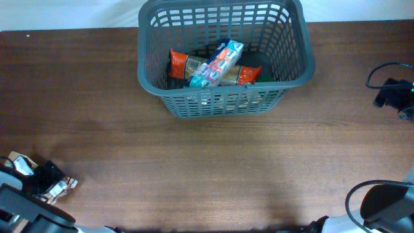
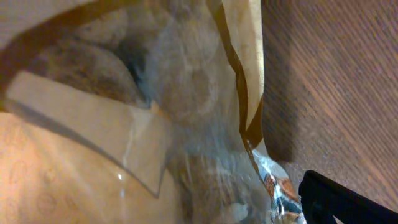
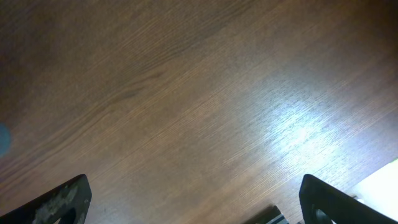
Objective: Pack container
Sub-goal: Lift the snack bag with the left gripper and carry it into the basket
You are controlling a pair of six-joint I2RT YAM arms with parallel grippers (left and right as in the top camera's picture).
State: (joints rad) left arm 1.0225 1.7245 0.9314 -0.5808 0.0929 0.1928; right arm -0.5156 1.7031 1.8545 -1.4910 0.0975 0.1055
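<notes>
Dark brown wood-grain table (image 1: 194, 168) fills the overhead view, with a white strip behind its far edge. At the near left corner the left gripper (image 1: 46, 177) is open at a clear snack packet (image 2: 186, 112). The packet is pressed so close to the wrist camera that it covers most of that view. Brownish pieces show through its film, and only one black finger (image 2: 339, 200) shows, at its lower right.

At the far middle of the table stands the container (image 1: 223, 103), a dark grey slotted basket. Inside it an orange-ended packet (image 1: 182, 65) lies along the base, and a blue, white and red packet (image 1: 217, 63) lies slantwise across it.

Near the right edge, well apart from the basket, the right gripper (image 3: 198, 205) hangs over bare wood. Its fingers (image 3: 57, 202) are spread wide with nothing between them.
</notes>
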